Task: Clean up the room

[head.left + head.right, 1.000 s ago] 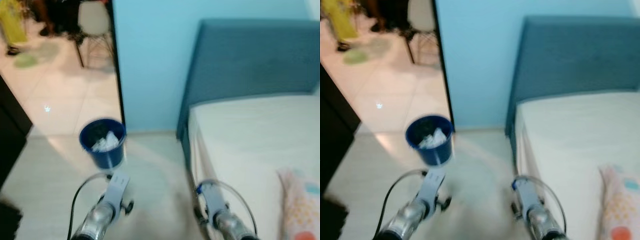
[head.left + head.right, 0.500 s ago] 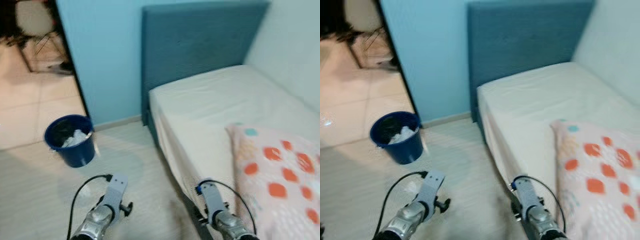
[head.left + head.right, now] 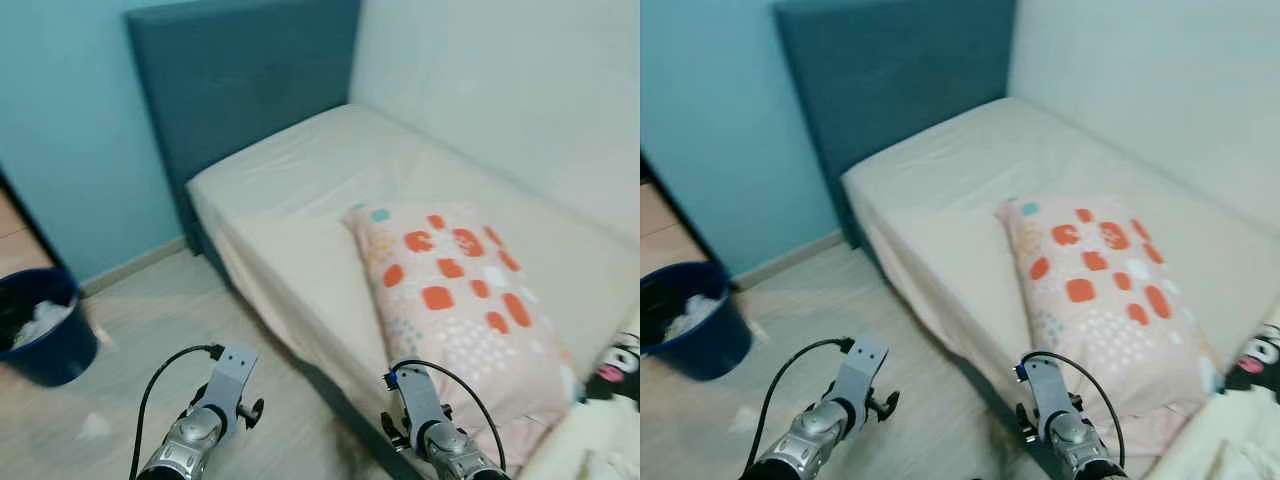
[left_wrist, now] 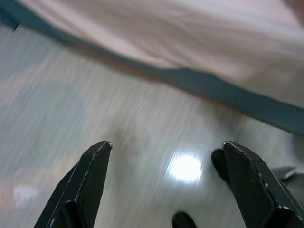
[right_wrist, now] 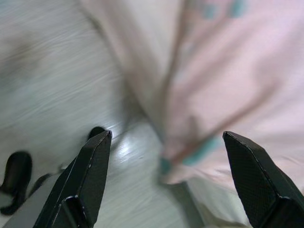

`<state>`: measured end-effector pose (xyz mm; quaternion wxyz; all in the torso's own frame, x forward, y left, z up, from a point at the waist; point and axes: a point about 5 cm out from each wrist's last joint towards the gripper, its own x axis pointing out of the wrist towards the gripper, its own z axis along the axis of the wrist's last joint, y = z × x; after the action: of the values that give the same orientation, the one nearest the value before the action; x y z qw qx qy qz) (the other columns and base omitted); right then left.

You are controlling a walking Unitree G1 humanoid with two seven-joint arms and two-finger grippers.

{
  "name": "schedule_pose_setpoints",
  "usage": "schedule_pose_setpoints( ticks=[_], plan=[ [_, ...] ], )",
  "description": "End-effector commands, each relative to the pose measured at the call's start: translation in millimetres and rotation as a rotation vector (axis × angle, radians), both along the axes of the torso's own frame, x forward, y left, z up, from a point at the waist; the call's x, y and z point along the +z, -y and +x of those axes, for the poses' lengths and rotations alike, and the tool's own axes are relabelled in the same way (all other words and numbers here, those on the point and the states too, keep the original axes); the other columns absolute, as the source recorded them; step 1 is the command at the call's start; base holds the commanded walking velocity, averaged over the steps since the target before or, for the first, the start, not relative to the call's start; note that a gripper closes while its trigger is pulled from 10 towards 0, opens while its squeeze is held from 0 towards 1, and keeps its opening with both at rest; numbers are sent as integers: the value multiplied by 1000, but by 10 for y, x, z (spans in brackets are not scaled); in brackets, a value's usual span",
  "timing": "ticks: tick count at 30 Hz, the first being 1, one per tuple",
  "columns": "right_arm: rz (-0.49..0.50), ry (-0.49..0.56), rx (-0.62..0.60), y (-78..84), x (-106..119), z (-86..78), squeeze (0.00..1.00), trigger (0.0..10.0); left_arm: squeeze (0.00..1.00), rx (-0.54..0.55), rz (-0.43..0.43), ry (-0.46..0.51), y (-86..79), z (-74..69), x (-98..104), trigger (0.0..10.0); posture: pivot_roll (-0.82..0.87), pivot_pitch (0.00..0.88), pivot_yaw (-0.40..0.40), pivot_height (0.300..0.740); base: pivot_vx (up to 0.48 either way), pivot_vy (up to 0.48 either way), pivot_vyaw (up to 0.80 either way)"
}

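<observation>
A bed (image 3: pixel 300 190) with a cream sheet and a blue headboard (image 3: pixel 240 70) runs along the white wall. On it lies a pink pillow (image 3: pixel 455 290) with orange and teal spots. A blue bin (image 3: pixel 40 325) holding white paper stands on the floor at the far left. Close to it a small white scrap (image 3: pixel 95 428) lies on the floor. My left arm (image 3: pixel 215 400) and right arm (image 3: pixel 420 425) are held low in front. The left gripper (image 4: pixel 166 145) is open over bare floor beside the bed base. The right gripper (image 5: pixel 166 135) is open over the bed's edge and the pillow (image 5: pixel 228 80).
A cream blanket with a black and white cartoon figure lies at the bed's near right end. Pale wood floor (image 3: pixel 150 320) stretches between the bin and the bed. A light blue wall (image 3: pixel 60 130) stands left of the headboard.
The camera has swung to the right: the bin slid to the left edge and the doorway almost left the picture. The blanket and more of the pillow came into view. Both arms keep their pose.
</observation>
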<state>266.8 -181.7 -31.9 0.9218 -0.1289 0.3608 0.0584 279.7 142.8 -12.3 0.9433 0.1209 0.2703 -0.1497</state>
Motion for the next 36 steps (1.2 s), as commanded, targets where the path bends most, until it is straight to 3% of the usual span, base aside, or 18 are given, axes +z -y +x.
schedule_pose_setpoints(
  ticks=[1, 19, 26, 36],
  plan=[
    [10, -4, -3, -26, -26, -29, 0, 10000, 0, -1, 7, -18, -26, -52, -50, 10000, -65, 126, -45, 740, 0, 0, -712],
    [-8, 15, -9, -24, -14, -18, 0, 10000, 0, 100, -194, 92, 1, 131, 163, 10000, -76, 124, -51, 740, 0, 0, -712],
    [28, 26, 37, -134, -29, -37, 0, 10000, 0, 128, -202, 87, -50, 121, 142, 10000, -86, 122, -57, 740, 0, 0, -712],
    [26, 50, 75, -113, -23, -58, 0, 10000, 0, 142, -214, 74, -26, 62, 83, 10000, -100, 127, -68, 740, 0, 0, -712]
  ],
)
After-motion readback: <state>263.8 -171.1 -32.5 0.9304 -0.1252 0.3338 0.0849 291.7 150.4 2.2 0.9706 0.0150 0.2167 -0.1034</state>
